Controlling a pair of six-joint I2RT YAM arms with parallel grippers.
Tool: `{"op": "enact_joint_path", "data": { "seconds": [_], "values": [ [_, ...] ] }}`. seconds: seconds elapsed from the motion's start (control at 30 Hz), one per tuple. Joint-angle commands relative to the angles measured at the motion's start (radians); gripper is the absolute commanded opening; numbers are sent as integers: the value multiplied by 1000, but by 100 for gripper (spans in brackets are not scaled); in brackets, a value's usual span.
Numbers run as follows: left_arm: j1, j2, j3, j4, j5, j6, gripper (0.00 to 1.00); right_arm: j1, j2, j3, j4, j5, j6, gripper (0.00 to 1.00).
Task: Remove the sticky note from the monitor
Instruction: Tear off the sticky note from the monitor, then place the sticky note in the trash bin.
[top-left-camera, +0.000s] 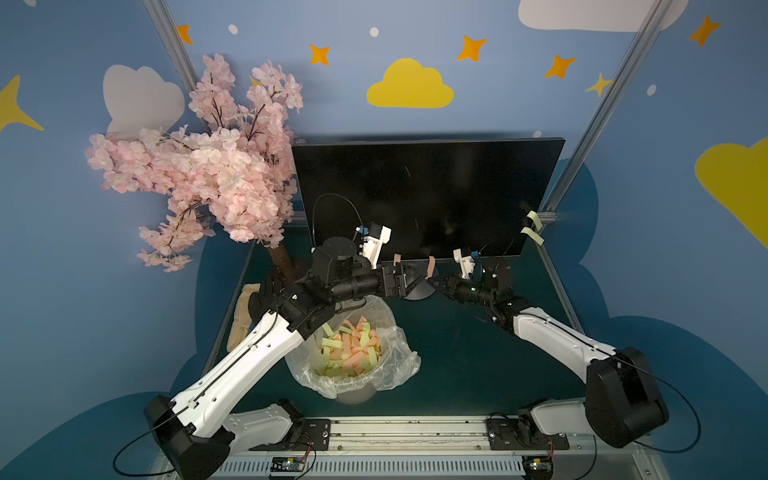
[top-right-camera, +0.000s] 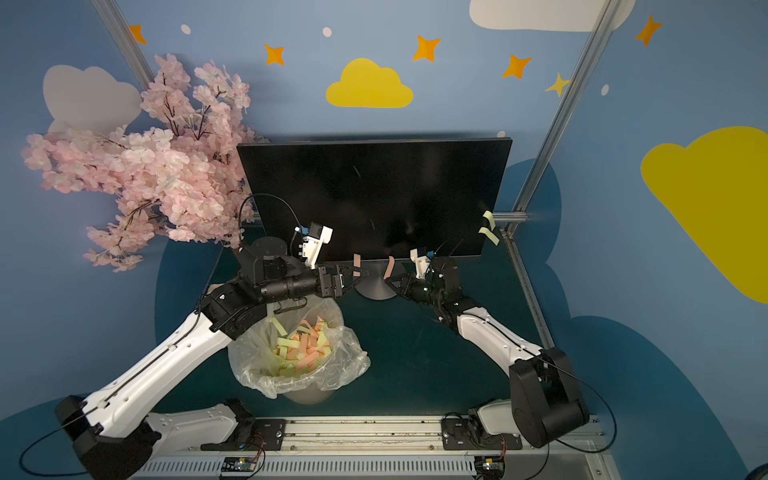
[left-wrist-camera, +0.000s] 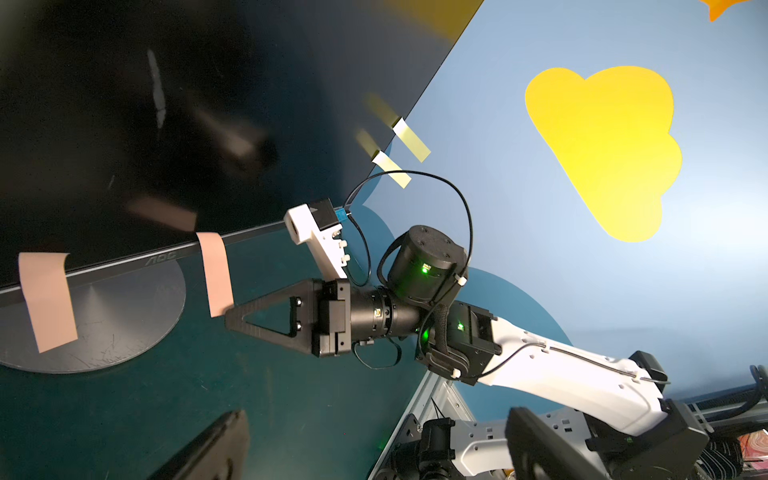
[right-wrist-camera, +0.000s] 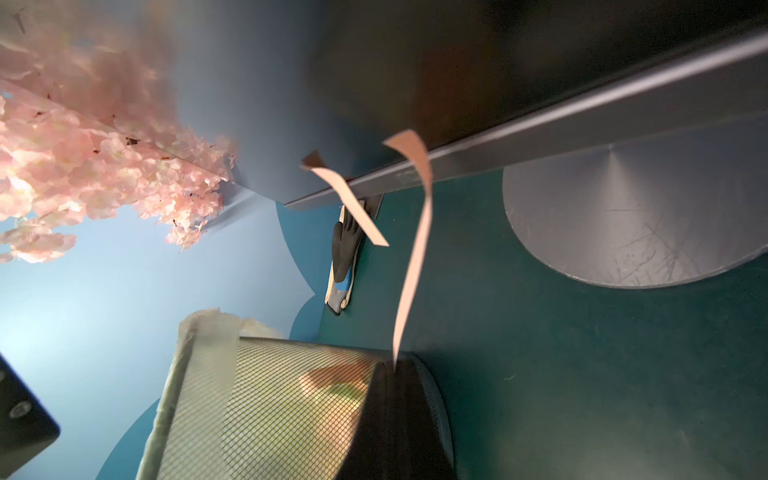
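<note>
At the twelve o'clock end of the green table (top-left-camera: 457, 357), we see the monitor (top-left-camera: 424, 191) standing upright on its round grey base (left-wrist-camera: 124, 316), its screen black. Two pink strips hang from its lower bezel near six o'clock.

The one toward three o'clock is the pink sticky note (right-wrist-camera: 415, 249). Its top is stuck to the bezel, and its free lower end is pinched in the right gripper (right-wrist-camera: 392, 368), whose jaws are pressed together on the paper.

A second pink note (top-left-camera: 397, 258) hangs just beside it toward nine o'clock. The left gripper (top-left-camera: 415, 279) is well clear of this strip, higher up, with its jaws spread wide and nothing between them.

An upper yellow note (top-left-camera: 534, 220) and a lower yellow note (top-left-camera: 533, 236) stick out from the screen's edge at four o'clock.

At about seven o'clock from the base stands a mesh waste bin (right-wrist-camera: 270, 415) lined with a clear plastic bag (top-left-camera: 399, 357). It holds a heap of loose paper strips (top-left-camera: 349, 345), yellow-green and pink mixed, piled close to the rim.

A pink blossom tree (top-left-camera: 208, 166) rises at ten o'clock. A work glove (right-wrist-camera: 343, 257) lies flat on the table at nine o'clock.
</note>
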Motion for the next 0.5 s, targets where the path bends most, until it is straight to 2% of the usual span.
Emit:
{"op": "enact_joint_path", "data": {
  "seconds": [0.0, 0.23, 0.47],
  "values": [
    [6, -29, -8, 19, -11, 0, 100, 28, -60, 10, -107, 8, -49, 0],
    [21, -86, -29, -19, -53, 13, 100, 105, -161, 108, -298, 56, -133, 0],
    [53, -169, -58, -69, -83, 4, 100, 182, -181, 238, -422, 92, -188, 0]
  ]
}}
